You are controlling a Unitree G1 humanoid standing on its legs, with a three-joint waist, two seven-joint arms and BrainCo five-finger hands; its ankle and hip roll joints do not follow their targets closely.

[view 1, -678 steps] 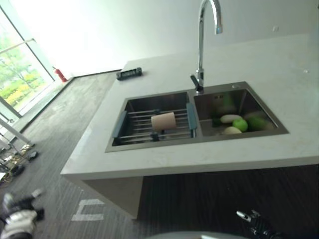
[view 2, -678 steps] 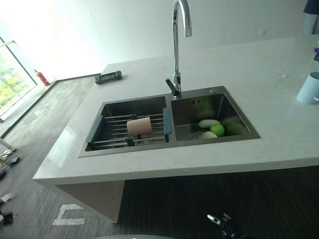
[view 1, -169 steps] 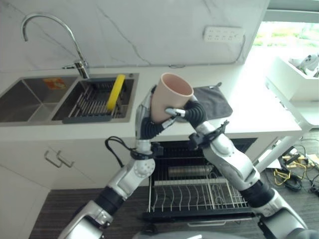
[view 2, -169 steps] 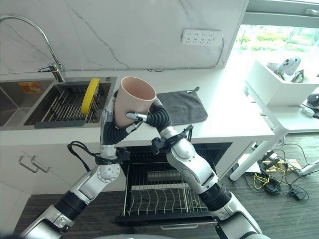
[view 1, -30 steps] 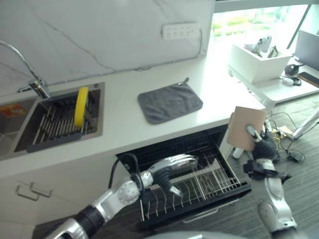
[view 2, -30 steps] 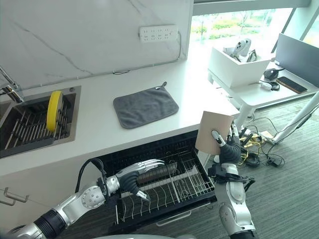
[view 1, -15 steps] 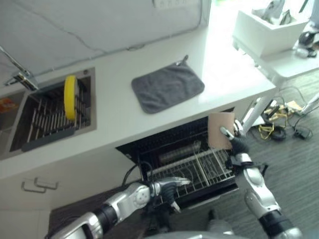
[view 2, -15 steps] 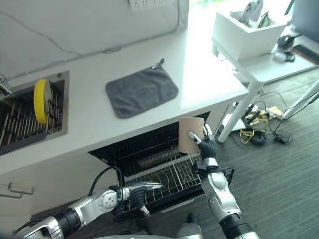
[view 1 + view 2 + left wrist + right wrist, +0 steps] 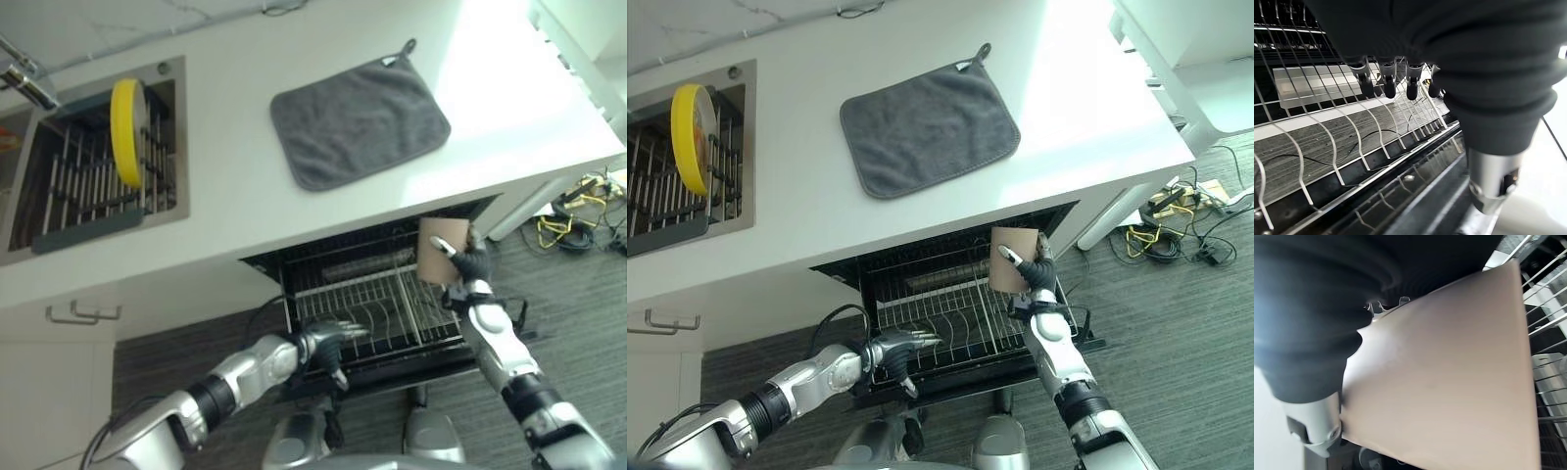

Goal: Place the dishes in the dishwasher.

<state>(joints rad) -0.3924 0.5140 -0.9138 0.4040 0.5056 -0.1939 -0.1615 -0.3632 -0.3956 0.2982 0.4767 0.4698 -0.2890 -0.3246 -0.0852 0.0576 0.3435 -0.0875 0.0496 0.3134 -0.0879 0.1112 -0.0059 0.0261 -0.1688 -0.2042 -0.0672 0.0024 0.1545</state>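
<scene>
Since half a second ago the right hand (image 9: 1034,274) has carried the beige plastic cup (image 9: 1013,258) lower, so that it now hangs over the right end of the pulled-out wire dishwasher rack (image 9: 950,328), and the left hand (image 9: 899,349) remains over the rack's front left. No writing is legible anywhere.

At the far left, a steel sink (image 9: 167,132) holds a grey-framed wire drying rack (image 9: 83,201), and in it stands one yellow round plate (image 9: 125,132) on edge. One dark grey cloth (image 9: 926,127) lies flat on the white countertop (image 9: 803,230), right of the sink.

Below the counter, the left hand's fingers (image 9: 1386,81) are stretched out straight, side by side, just above the rack's wires, holding nothing. The rack shows no dishes. Further right, the right hand's fingers and thumb are curled round the single cup, which is held upside-down above the rack's right end.
</scene>
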